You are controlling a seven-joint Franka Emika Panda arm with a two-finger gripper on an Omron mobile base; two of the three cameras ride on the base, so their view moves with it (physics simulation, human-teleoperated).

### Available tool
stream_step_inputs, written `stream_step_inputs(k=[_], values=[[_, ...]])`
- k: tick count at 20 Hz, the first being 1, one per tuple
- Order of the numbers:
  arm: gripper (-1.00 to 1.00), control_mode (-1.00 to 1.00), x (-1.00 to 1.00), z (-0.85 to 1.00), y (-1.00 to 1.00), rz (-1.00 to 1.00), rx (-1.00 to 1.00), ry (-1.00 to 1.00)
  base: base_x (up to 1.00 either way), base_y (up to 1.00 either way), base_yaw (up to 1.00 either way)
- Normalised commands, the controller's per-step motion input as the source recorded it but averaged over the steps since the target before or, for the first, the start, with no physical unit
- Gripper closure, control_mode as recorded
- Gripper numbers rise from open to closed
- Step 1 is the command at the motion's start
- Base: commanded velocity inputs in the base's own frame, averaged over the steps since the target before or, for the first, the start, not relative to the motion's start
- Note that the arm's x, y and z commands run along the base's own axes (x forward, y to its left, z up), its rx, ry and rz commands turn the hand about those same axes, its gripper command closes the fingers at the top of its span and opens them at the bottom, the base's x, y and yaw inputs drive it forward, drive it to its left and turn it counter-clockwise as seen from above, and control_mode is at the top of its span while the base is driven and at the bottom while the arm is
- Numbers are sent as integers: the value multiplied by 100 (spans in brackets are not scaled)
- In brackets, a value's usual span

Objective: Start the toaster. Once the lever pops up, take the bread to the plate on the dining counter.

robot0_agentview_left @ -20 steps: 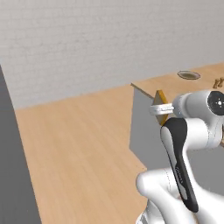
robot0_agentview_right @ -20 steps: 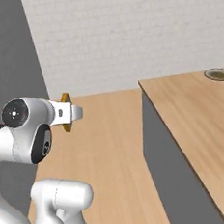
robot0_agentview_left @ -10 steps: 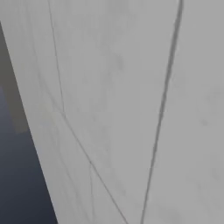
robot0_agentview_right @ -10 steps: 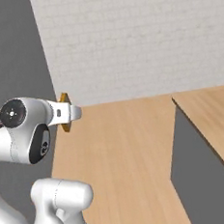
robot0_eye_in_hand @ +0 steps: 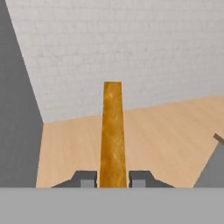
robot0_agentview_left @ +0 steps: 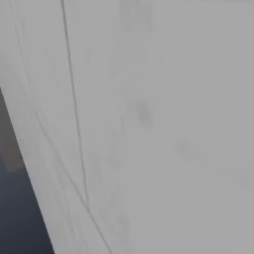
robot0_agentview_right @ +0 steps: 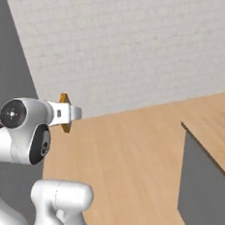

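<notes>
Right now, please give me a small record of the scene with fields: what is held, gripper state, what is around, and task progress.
held: the bread, seen edge-on, tan-brown crust
gripper: gripper shut on the bread, one fingertip on each side
height: bread carried in the air above the wooden floor
nearby: corner of the dining counter at the right; white brick wall ahead
progress: bread not yet on a plate

Bread [robot0_eye_in_hand: 112,135] crust tan, mottled, matt; floor [robot0_agentview_right: 133,156] light smooth wood; wall [robot0_agentview_right: 127,45] pale brick.
</notes>
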Motion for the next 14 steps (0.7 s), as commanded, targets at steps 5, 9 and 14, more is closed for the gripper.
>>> stream_step_inputs(k=[5, 9, 14], values=[[100, 100, 0, 0, 0, 0, 0, 0, 100, 0, -26], [100, 100, 0, 0, 0, 0, 0, 0, 100, 0, -39], [100, 100, 0, 0, 0, 0, 0, 0, 100, 5, -51]])
